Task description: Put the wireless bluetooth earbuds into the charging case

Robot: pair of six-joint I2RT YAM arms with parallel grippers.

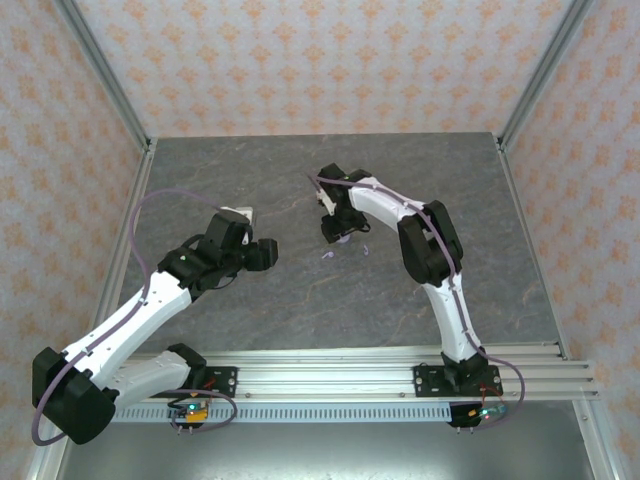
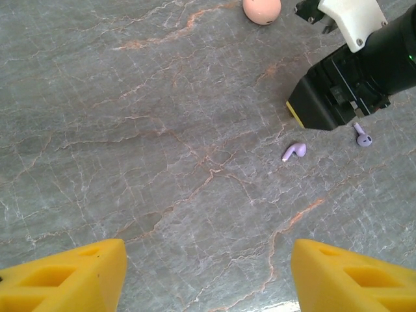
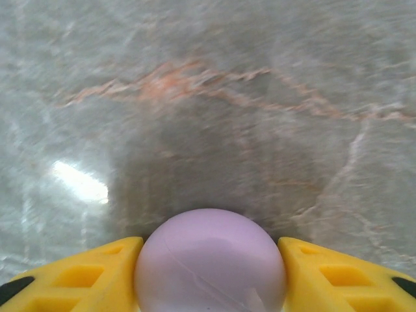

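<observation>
Two lilac earbuds (image 2: 294, 151) lie loose near the centre of the grey stone tabletop (image 1: 250, 310). They are close together but not touching, and nothing holds them. The second bud (image 2: 363, 136) lies just beside the right gripper (image 1: 342, 236); the first has more open stone around it.

Immediately beyond the buds, toward the far edge of the tabletop, sits the round lilac charging case (image 3: 211, 260). The right wrist view shows a smooth dome between the right gripper's two yellow fingers (image 3: 71, 276), which lie against both its sides. The pincer appears closed on the case. The lid looks shut, though the blur makes this uncertain. A salmon-pink case (image 2: 262, 10) sits farther toward the far edge, well apart from the buds.

The left gripper (image 2: 208, 279) hangs above the tabletop on the left-edge side of the buds, its fingers spread wide and holding nothing.

The step in hand looks like securing and opening the lilac case so the buds can go in. A round, glossy shell is likely to slip or roll, so the grip should sit across its widest part and press evenly. The lid needs room to swing, so the fingers should stay off the seam. The left gripper would do best to take the first bud, the one with more open stone around it. It should come down straddling the bud and close across its narrow width. The buds are tiny and lie flat on hard stone, so a shallow or off-centre pinch could flick one away. The stem will probably need to be turned to match its socket.
</observation>
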